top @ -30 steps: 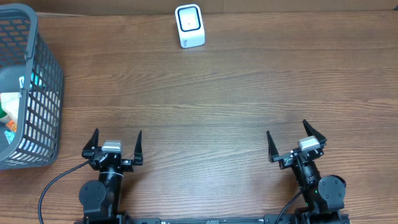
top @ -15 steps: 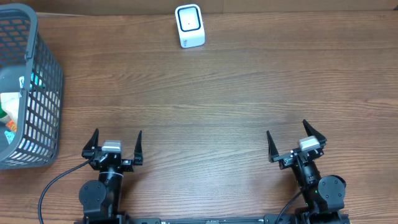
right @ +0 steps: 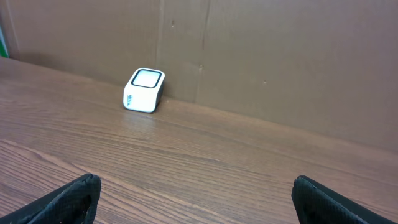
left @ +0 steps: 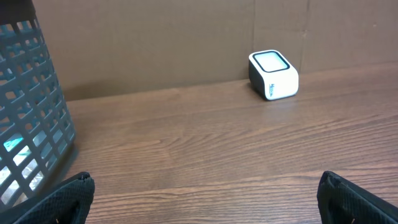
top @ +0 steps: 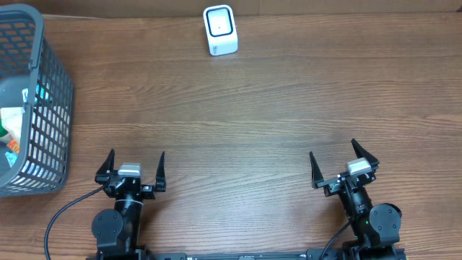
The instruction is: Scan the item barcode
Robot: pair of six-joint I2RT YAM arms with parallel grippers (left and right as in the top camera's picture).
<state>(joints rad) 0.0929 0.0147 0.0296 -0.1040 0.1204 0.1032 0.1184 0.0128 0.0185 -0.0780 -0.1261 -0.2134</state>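
A small white barcode scanner (top: 220, 29) with a dark-rimmed pale window on top stands at the far edge of the wooden table; it also shows in the wrist views as the scanner (left: 273, 74) and the scanner (right: 143, 90). Items lie inside a grey mesh basket (top: 43, 123) at the left edge, mostly hidden by its wall; no barcode shows. My left gripper (top: 136, 165) rests open at the near left, nothing between its fingers. At the near right, my right gripper (top: 336, 162) is open too and holds nothing.
A brown cardboard wall (left: 155, 37) runs along the back of the table behind the scanner. The basket's wall (left: 28, 118) rises close at the left of the left wrist view. A black cable (top: 61, 213) trails from the left arm's base.
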